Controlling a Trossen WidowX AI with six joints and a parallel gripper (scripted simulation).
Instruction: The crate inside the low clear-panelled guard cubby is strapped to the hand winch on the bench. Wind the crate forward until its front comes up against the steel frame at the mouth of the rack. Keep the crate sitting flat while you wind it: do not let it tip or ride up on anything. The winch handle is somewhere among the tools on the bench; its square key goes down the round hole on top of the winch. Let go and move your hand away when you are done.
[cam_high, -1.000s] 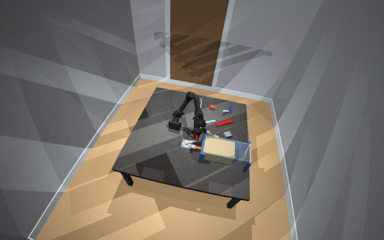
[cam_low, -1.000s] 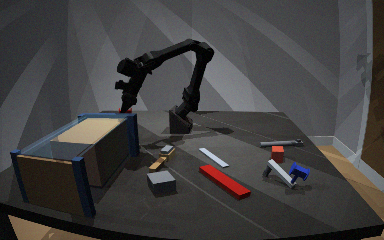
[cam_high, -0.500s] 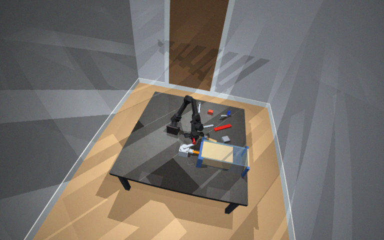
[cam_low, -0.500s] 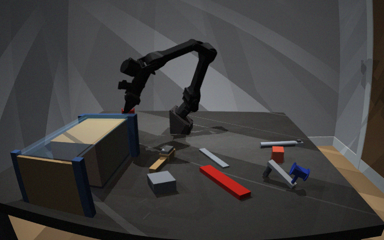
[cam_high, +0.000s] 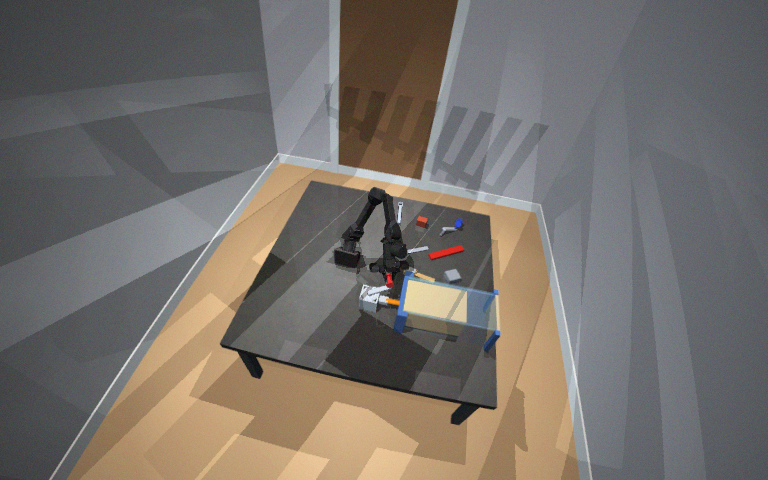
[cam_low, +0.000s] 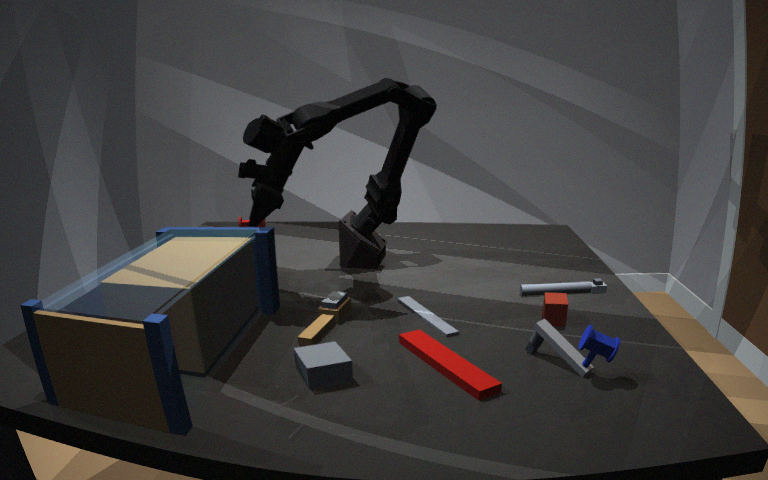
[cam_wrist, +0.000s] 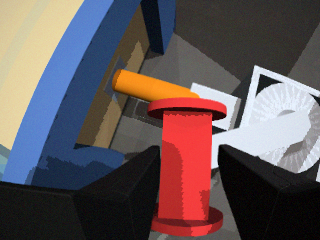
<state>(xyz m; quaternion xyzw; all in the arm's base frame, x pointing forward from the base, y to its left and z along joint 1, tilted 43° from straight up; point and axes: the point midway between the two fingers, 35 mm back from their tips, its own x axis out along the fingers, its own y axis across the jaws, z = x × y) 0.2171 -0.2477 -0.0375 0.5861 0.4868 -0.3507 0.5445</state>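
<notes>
The tan crate (cam_high: 434, 301) (cam_low: 186, 254) sits flat inside the clear-panelled cubby, its front close behind the blue frame (cam_high: 402, 305) (cam_low: 267, 271) (cam_wrist: 65, 65) at the mouth. I cannot tell if they touch. An orange cylindrical piece (cam_high: 393, 302) (cam_wrist: 150, 86) lies between the crate's front and the white winch (cam_high: 368, 304) (cam_wrist: 277, 97). The handle's pale arm (cam_high: 378, 290) (cam_wrist: 265, 132) lies across the winch top, with its red knob (cam_high: 389, 281) (cam_wrist: 186, 165) upright. My gripper (cam_wrist: 189, 153) is open around the knob, a gap showing beside it. The key is hidden.
Right of the arm lie a grey block (cam_high: 452, 275) (cam_low: 322, 365), a red bar (cam_high: 446, 252) (cam_low: 450, 365), a blue-knobbed crank (cam_low: 599, 344), a red cube (cam_high: 421, 221) (cam_low: 555, 309), a grey rod (cam_low: 557, 288), a pale flat bar (cam_low: 427, 315) and a wooden piece (cam_low: 316, 329) near the cubby.
</notes>
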